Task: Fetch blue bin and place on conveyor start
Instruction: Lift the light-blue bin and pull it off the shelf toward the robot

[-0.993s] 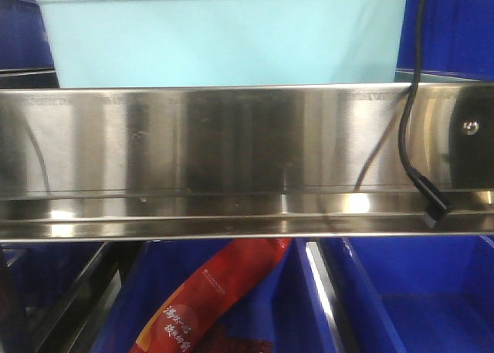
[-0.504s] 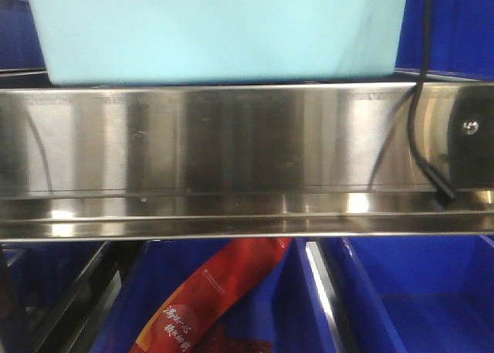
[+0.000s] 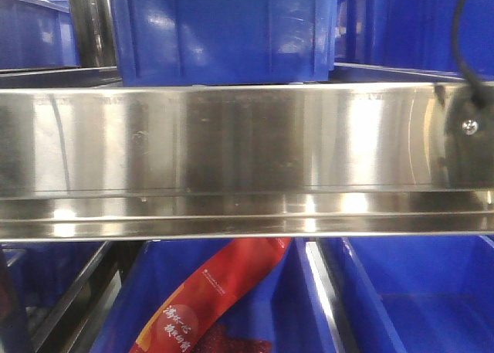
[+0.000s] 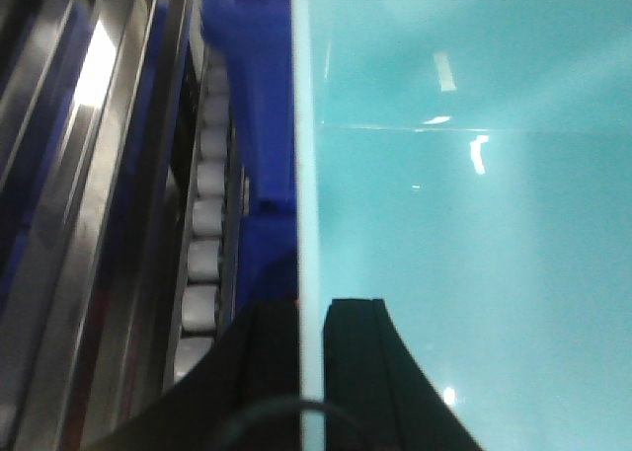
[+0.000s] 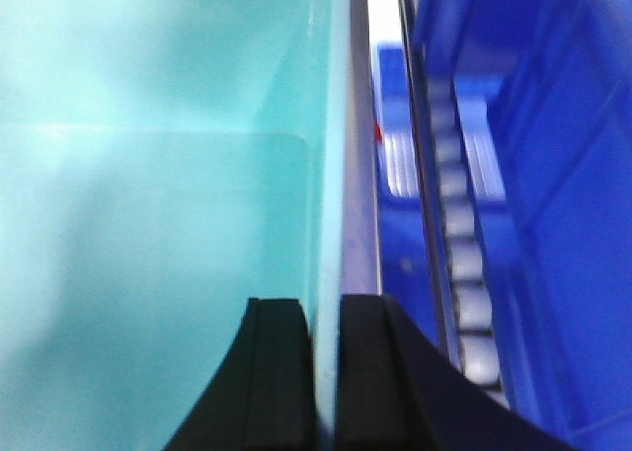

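A polished steel shelf [image 3: 231, 160] spans the front view, with glossy dark blue bins [image 3: 224, 32] above and below it. A red packet [image 3: 224, 291] lies in the lower left one, and a black cable [image 3: 461, 28] hangs at the shelf's right end. The left tool [image 4: 311, 318] is clenched on the left wall of the smooth, pale turquoise blue bin [image 4: 464, 224], with white rollers [image 4: 202, 263] close on its left. The right tool [image 5: 326, 318] clamps the bin's right wall.

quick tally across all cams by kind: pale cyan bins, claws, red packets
pale cyan bin: 1
claws: 2, left claw and right claw, each shut on its rim
red packet: 1
total: 4
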Tool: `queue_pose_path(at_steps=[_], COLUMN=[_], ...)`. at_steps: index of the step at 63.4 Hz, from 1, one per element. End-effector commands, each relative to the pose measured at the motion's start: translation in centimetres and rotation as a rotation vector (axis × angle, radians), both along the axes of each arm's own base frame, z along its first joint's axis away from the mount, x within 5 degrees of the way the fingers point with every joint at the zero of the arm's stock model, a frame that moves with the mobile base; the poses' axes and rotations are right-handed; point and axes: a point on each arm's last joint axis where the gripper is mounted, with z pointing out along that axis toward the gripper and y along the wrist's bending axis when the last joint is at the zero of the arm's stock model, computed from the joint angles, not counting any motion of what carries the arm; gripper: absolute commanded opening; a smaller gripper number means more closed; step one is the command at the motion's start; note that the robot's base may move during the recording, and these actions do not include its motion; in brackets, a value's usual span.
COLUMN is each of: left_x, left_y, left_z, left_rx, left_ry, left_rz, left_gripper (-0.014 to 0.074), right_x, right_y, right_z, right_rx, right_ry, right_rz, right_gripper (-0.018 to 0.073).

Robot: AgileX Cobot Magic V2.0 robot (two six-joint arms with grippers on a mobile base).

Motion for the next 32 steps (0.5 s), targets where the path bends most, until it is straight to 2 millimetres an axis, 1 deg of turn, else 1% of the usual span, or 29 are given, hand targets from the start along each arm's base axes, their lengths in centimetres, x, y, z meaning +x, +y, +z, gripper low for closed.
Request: queue_pose_path(at_steps=[1,4,8,15,21,32], left_x=[-1.3,-1.5,-1.8,-2.3,-2.5,-2.4], left_y=[0.0,0.1,0.2,0.5,0.6,0.6], left_z=[2.6,3.5,4.4,5.4,5.8,5.8], left_rx=[-0.036,-0.044,-0.049,-0.053,-0.056,-0.057], left_ry=[-0.085,-0.108,-0.133,-0.154,-0.165,-0.169], left_rz=[-0.015,-0.015,-0.017,-0.011,-0.009,-0.010], left_gripper=[-0.0111,-0.0111,-0.0111,-0.0111,-0.0111,-0.0111], right_x=[-1.0,-1.2,-1.5,-1.9,-2.1,-2.1], right_y=[-0.4,-0.5,-0.7,-0.8,-1.0,-1.0], right_z=[2.8,3.6,4.0,4.9,5.4,5.4], right_rx=[0.004,0.012,0.014,-0.004,-0.006,-0.010], right_ry=[-0.108,-0.127,-0.129,-0.148,-0.168,-0.163], right_rz=[-0.002,-0.005,-0.009,0.001,-0.003,-0.003], right_gripper=[-0.0158,-0.0158,-0.0158,-0.0158,-0.0158,-0.0159])
